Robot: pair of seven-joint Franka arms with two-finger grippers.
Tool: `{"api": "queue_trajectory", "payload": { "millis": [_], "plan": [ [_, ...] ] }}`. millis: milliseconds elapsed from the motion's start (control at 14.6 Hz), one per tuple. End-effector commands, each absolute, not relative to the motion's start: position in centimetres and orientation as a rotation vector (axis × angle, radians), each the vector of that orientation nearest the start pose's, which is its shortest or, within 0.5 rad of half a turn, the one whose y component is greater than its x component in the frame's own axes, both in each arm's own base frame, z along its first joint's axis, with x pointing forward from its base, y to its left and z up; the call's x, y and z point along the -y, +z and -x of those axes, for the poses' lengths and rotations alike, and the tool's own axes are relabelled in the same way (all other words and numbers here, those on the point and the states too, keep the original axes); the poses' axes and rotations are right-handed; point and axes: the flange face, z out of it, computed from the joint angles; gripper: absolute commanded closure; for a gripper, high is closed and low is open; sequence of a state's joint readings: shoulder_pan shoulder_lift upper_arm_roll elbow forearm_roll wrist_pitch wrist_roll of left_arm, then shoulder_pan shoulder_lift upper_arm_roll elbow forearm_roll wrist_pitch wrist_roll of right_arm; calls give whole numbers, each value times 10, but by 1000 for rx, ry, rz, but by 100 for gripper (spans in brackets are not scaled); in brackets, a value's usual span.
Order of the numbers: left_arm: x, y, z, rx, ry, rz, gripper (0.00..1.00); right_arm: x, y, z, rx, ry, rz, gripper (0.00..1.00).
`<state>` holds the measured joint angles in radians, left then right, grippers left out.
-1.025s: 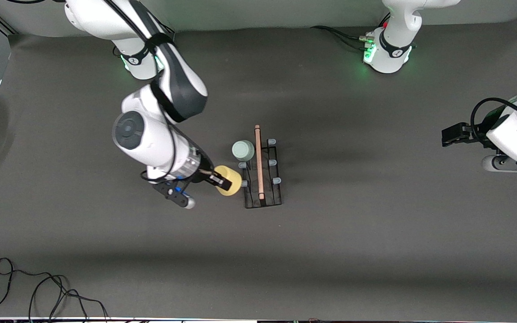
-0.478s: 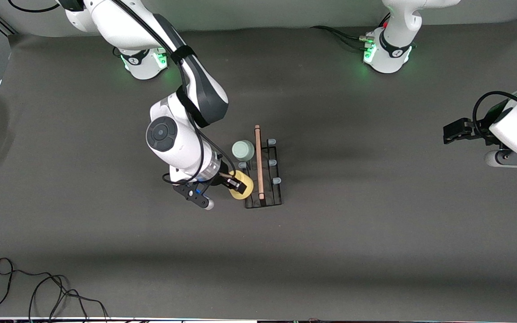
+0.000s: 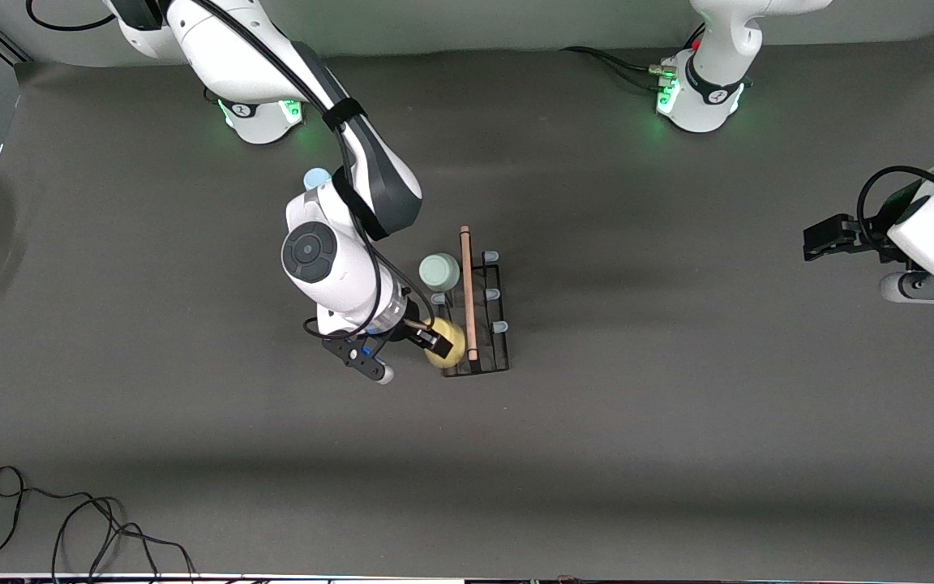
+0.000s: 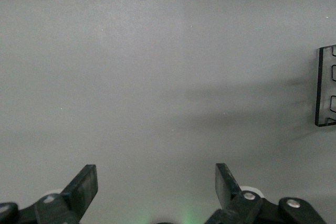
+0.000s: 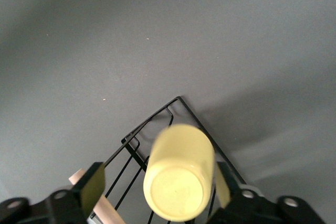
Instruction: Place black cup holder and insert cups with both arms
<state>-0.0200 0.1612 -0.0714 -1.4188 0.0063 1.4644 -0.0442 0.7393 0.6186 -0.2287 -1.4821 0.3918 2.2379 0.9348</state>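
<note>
The right gripper has its jaws opening around the yellow cup, one finger on each side of the tapered wall, with the closed bottom turned toward the wrist camera and the mouth pointing down and away. Just under the jaws lies the corner of the black cup holder nearest the front camera on the right arm's side, where a peg should stand, though the cup hides it. The cup looks light and thin-walled, probably smooth plastic that could slip or flex under a hard squeeze, so a moderate hold across the mid wall seems the sound place to take it. A little out from the jaws, along the same row of pegs, the grey-green cup sits inverted on the holder, beside the wooden rod handle. The rack itself is stiff wire and likely light enough to shift on the tabletop if a cup catches a peg sideways. Farther out, the light blue cup peeks from under the right arm. The left gripper waits over bare tabletop at the left arm's end, well apart from the rack, its jaws spread and empty.
</note>
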Motion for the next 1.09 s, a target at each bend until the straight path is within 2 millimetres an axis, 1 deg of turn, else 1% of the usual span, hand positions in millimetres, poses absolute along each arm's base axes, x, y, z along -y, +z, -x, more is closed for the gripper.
{"api": "queue_trajectory", "payload": {
  "millis": [0,137,205,342,410,683,820,888,957,1025],
  "plan": [
    [44,596,-587,-61,176,3121,0,-391,352,-618,-848,-31,2767,0],
    [45,596,-587,-65,173,3121,0,-376,369,-621,-789,-68,2844,0],
    [45,596,-587,-63,173,3121,0,-358,382,-623,-728,-62,2903,0],
    [45,596,-587,-63,173,3119,0,-311,414,-629,-620,11,2957,0],
    [45,596,-587,-63,176,3121,0,-287,432,-629,-568,62,2976,0],
    [45,596,-587,-60,175,3119,0,-187,496,-619,-460,230,3010,0],
    [45,596,-587,-58,175,3119,0,-131,531,-612,-440,238,3006,0],
    [45,596,-587,-58,175,3119,0,-105,552,-608,-446,207,2994,0],
    [45,596,-587,-56,175,3119,0,-83,573,-603,-452,156,2978,0],
    [45,596,-587,-56,175,3119,0,-65,588,-598,-447,129,2968,0]
  ]
}}
